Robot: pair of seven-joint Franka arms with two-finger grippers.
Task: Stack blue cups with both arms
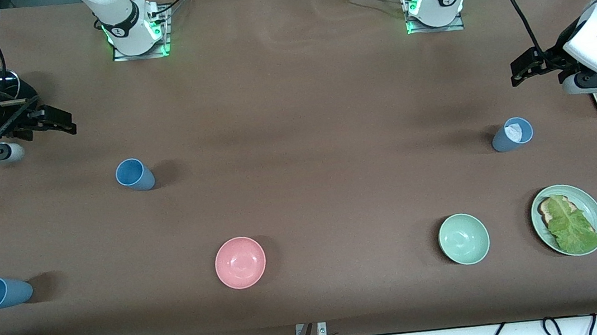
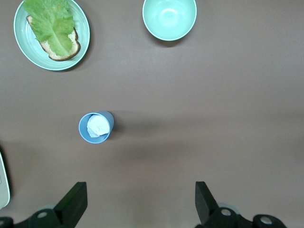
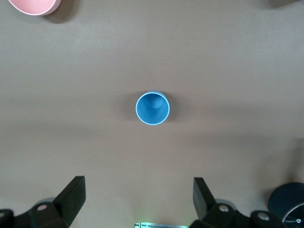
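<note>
Blue cups stand apart, one (image 1: 134, 175) toward the right arm's edge, one (image 1: 512, 134) with white paper inside near the left arm's edge, so each wide-open, empty gripper, right (image 1: 54, 121) and left (image 1: 526, 65), should centre over its cup before descending.

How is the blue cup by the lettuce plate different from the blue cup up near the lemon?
The cup near the lettuce plate is a duller grey-blue; the cup near the lemon is brighter blue. The duller cup has something white and crumpled inside; the brighter one is empty. The duller cup stands toward the left arm's end of the table, the brighter one toward the right arm's end. Both are small, handleless, upright and untouched.
</note>
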